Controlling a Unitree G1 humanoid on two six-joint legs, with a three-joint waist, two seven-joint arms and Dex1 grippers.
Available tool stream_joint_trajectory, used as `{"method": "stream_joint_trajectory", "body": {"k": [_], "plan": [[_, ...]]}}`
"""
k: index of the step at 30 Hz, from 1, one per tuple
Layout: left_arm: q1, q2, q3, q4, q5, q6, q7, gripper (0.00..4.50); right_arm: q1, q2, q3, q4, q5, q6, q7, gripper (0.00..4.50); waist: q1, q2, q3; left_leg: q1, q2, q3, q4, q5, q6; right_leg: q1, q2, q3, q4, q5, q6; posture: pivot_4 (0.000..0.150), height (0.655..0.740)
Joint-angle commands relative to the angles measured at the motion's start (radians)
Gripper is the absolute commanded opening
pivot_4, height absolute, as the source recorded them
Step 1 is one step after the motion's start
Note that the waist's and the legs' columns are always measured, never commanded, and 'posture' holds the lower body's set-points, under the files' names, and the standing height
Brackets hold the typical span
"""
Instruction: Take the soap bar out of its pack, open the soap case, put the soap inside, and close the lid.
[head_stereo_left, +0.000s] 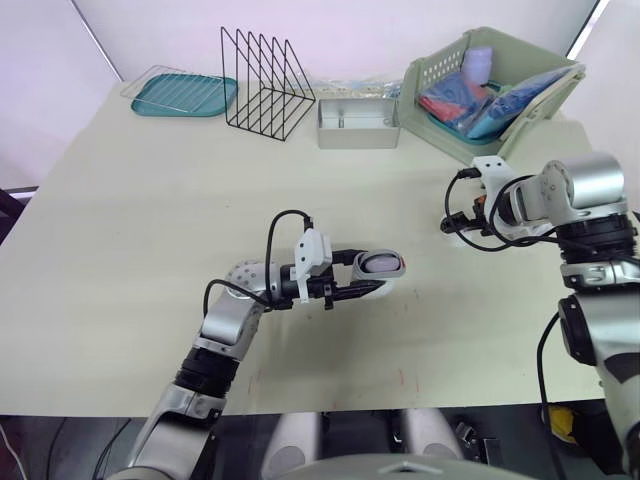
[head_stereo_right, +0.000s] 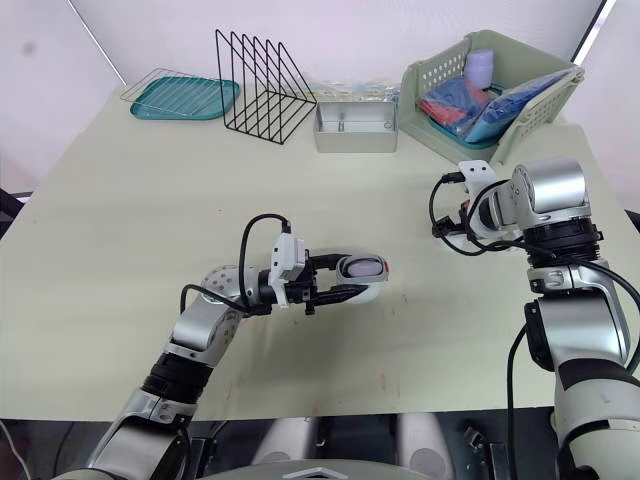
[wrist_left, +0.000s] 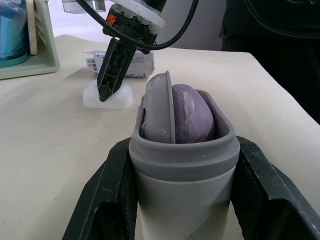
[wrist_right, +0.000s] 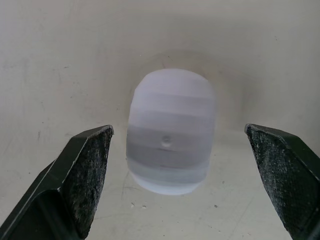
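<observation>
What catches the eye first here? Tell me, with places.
At the middle of the cream table, the left gripper clamps a grey oval plastic soap case with a purple soap bar showing inside. Toward the table's right side, the open right gripper hovers over a translucent white domed lid lying on the tabletop.

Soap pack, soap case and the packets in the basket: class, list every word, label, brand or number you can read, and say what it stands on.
No text can be read.
Soap pack: small coloured squares and some print, too blurred to read.
Soap case: no marking shows.
Packets in the basket: nothing legible.
</observation>
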Motion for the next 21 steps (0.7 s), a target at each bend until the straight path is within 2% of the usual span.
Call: {"method": "stream_joint_trajectory", "body": {"k": [1, 2, 3, 5, 6, 8, 13, 16, 21], "plan": [[0.002, -0.002, -0.009, -0.016, 0.006, -0.013, -0.001, 1.92, -0.031, -0.002, -0.011, -0.003, -0.012, -0.015, 0.007, 4.44, 0.0, 0.0, 0.0, 0.0, 0.0, 0.0, 0.0, 0.0, 0.0, 0.0, 0.0, 0.0, 0.0, 0.0, 0.0, 0.15, 0.74], [0.004, -0.001, -0.008, -0.017, 0.006, -0.013, 0.0, 1.92, -0.031, -0.002, -0.008, -0.002, -0.013, -0.018, 0.009, 3.91, -0.001, 0.0, 0.0, 0.0, 0.0, 0.0, 0.0, 0.0, 0.0, 0.0, 0.0, 0.0, 0.0, 0.0, 0.0, 0.15, 0.74], [0.005, -0.001, -0.008, -0.018, 0.006, -0.013, 0.0, 1.92, -0.031, -0.001, -0.006, 0.0, -0.015, -0.021, 0.011, 3.79, -0.001, 0.0, 0.0, 0.0, 0.0, 0.0, 0.0, 0.0, 0.0, 0.0, 0.0, 0.0, 0.0, 0.0, 0.0, 0.15, 0.74], [0.006, 0.0, -0.007, -0.017, 0.006, -0.013, 0.0, 1.92, -0.028, 0.001, -0.001, 0.004, -0.018, -0.029, 0.016, 2.8, -0.002, 0.0, 0.0, 0.0, 0.0, 0.0, 0.0, 0.0, 0.0, 0.0, 0.0, 0.0, 0.0, 0.0, 0.0, 0.15, 0.74], [0.007, 0.001, -0.007, -0.018, 0.006, -0.012, 0.0, 1.92, -0.025, 0.003, 0.0, 0.005, -0.021, -0.032, 0.019, 2.1, -0.003, 0.0, 0.0, 0.0, 0.0, 0.0, 0.0, 0.0, 0.0, 0.0, 0.0, 0.0, 0.0, 0.0, 0.0, 0.15, 0.74], [0.007, 0.002, -0.006, -0.017, 0.006, -0.012, 0.0, 1.92, -0.02, -0.004, 0.017, -0.001, -0.025, -0.056, 0.037, 1.8, -0.006, 0.0, 0.0, 0.0, 0.0, 0.0, 0.0, 0.0, 0.0, 0.0, 0.0, 0.0, 0.0, 0.0, 0.0, 0.15, 0.74], [0.012, 0.006, -0.004, -0.018, 0.006, -0.012, 0.001, 1.92, -0.002, -0.046, 0.07, -0.059, -0.011, -0.123, 0.126, 1.8, -0.013, 0.0, 0.0, 0.0, 0.0, 0.0, 0.0, 0.0, 0.0, 0.0, 0.0, 0.0, 0.0, 0.0, 0.0, 0.15, 0.74], [0.014, 0.007, -0.004, -0.018, 0.006, -0.011, 0.001, 1.92, 0.017, -0.142, 0.136, -0.192, 0.061, -0.22, 0.347, 1.8, -0.014, 0.0, 0.0, 0.0, 0.0, 0.0, 0.0, 0.0, 0.0, 0.0, 0.0, 0.0, 0.0, 0.0, 0.0, 0.15, 0.74], [0.014, 0.006, -0.006, -0.014, 0.006, -0.013, -0.001, 1.92, 0.047, -0.246, 0.172, -0.332, 0.108, -0.387, 0.587, 1.8, -0.017, 0.0, 0.0, 0.0, 0.0, 0.0, 0.0, 0.0, 0.0, 0.0, 0.0, 0.0, -0.001, 0.0, 0.0, 0.15, 0.74]]}}
